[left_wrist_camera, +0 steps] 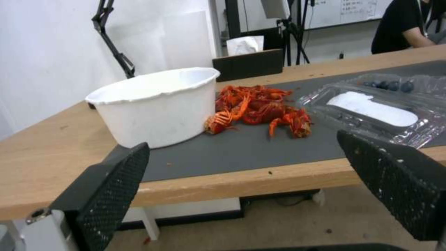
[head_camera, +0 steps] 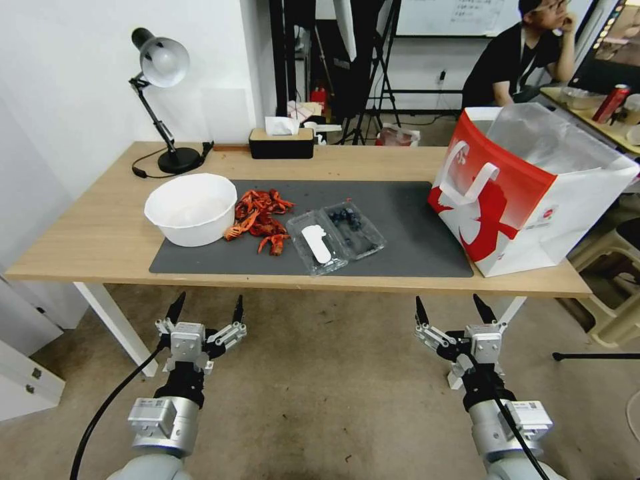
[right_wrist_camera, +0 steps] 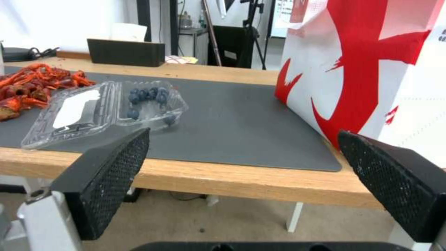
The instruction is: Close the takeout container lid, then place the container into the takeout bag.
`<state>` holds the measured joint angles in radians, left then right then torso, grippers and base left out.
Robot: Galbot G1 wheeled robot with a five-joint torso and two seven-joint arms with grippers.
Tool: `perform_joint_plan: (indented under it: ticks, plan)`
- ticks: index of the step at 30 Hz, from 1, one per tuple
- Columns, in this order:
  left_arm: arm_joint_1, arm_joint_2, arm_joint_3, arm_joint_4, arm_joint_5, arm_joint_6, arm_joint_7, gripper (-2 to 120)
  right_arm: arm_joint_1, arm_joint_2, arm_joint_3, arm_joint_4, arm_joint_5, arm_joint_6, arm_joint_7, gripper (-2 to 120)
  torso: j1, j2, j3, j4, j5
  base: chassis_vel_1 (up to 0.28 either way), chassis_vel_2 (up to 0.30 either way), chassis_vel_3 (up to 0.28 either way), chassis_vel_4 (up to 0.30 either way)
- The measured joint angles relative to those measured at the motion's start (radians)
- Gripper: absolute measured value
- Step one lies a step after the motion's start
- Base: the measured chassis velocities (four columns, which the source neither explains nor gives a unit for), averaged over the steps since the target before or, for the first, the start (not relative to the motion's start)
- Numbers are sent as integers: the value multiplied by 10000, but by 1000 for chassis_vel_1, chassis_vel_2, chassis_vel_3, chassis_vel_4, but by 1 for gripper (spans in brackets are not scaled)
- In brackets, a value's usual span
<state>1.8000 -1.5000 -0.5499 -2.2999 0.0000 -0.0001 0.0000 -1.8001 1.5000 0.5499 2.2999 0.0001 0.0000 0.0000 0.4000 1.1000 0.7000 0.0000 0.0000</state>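
Two tools wait low in front of the worktop (head_camera: 87, 247), the left tool (head_camera: 207, 313) and the right tool (head_camera: 452, 311), both spread wide and holding nothing. The takeout container (head_camera: 353, 225) lies open on the dark mat (head_camera: 413, 227), its lid (head_camera: 313, 245) flat beside the blueberries. The takeout bag (head_camera: 527, 193) stands open near the right end. No step has started, I think. First a tool must reach up and fold the lid over.

Bright, even room light falls from overhead, so shadows on the desk (head_camera: 87, 233) are soft and faint, and the white wall behind its far left corner is nearly washed out. The head view bows straight lines near its edges. Both wrist views are softer and grainy, with close foreground parts blurred.
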Motion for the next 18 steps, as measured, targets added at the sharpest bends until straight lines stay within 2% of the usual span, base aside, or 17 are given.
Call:
perform_joint_plan:
  ticks: [18]
  plan:
    - [0, 0, 0, 0, 0, 0, 0, 100, 0, 0, 0, 0, 0, 0, 0, 100, 0, 0, 0, 0, 0, 0, 0, 0, 0]
